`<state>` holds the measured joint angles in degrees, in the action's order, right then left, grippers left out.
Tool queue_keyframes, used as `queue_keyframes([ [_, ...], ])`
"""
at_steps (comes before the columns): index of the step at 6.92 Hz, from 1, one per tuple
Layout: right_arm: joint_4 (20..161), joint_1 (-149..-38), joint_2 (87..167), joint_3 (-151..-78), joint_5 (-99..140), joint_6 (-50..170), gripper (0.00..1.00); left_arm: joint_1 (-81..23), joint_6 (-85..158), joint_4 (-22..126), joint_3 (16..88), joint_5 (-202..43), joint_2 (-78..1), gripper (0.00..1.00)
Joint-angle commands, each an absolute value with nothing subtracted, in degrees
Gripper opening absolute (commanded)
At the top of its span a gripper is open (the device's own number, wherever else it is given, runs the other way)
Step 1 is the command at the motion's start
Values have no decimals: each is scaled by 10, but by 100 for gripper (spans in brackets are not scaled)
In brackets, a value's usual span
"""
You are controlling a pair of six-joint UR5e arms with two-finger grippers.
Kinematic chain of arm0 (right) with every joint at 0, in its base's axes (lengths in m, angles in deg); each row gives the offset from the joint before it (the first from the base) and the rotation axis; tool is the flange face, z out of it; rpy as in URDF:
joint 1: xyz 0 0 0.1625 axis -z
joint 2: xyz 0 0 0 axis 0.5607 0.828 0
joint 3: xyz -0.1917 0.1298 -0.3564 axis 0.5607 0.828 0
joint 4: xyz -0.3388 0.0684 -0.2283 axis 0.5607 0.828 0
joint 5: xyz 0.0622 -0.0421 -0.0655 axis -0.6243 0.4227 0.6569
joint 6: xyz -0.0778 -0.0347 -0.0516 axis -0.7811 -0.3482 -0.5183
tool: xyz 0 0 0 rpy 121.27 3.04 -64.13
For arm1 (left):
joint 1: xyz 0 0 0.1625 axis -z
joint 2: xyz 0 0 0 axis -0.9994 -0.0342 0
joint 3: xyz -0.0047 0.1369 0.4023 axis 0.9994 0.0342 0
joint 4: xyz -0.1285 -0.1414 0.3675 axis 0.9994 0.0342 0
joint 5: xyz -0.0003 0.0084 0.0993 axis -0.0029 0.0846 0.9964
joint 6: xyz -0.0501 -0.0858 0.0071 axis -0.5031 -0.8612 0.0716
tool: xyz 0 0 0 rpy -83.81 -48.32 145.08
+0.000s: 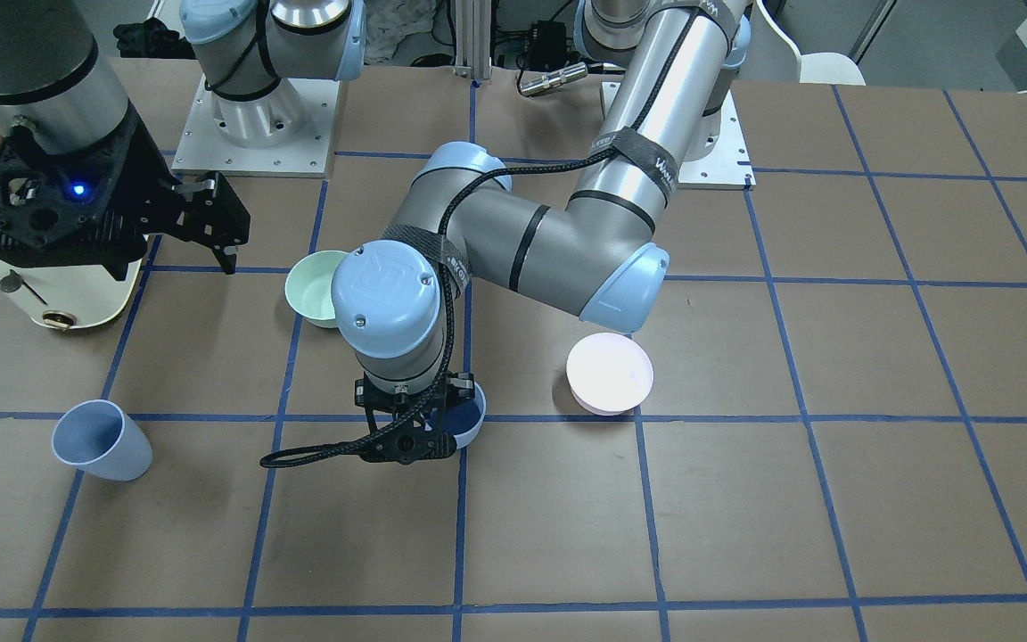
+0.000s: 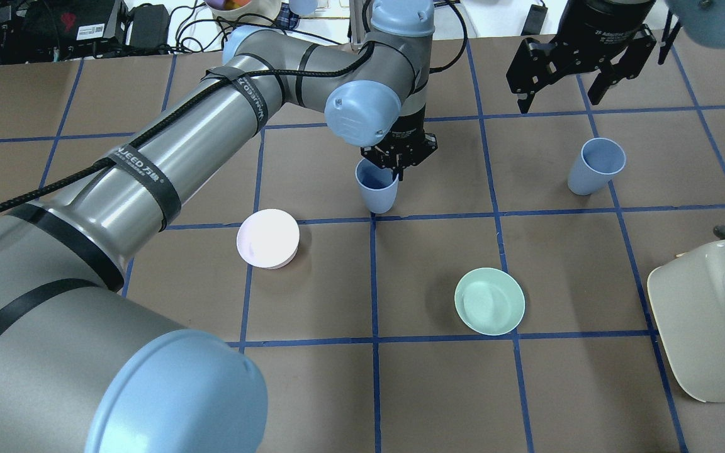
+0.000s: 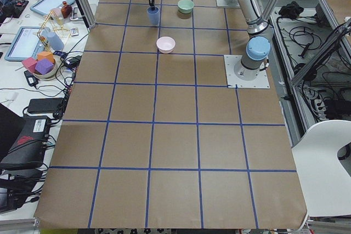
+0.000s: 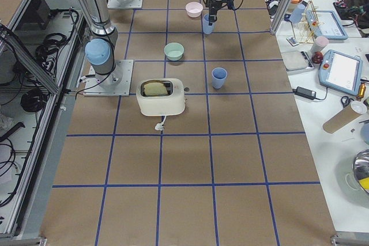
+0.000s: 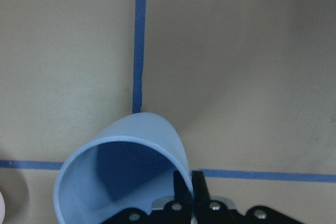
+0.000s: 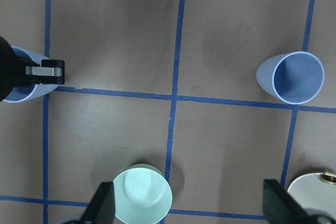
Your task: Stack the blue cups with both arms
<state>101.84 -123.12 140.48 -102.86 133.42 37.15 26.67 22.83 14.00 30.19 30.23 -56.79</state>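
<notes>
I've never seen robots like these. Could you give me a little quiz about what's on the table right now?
1. True or false: the left gripper pinches the middle blue cup by its rim.
2. Which gripper is open? A) left gripper B) right gripper C) both
3. One bowl sits on each side of that cup. What colours are they?

Key: 1 true. 2 B. 3 a pink bowl and a mint-green bowl.
</notes>
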Motion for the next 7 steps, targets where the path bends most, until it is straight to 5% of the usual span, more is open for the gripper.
queue_keyframes([
  [1, 1018, -1230, 1405, -1029, 1334, 372, 100, 267, 227, 129, 315, 303, -563, 7],
  [2, 1018, -1230, 1406, -1029, 1334, 371, 100, 267, 230, 131, 319, 304, -563, 99],
  [7, 1017, -1182, 1393, -1032, 1337, 363, 100, 175, 384, 289, 212, 273, -486, 100],
])
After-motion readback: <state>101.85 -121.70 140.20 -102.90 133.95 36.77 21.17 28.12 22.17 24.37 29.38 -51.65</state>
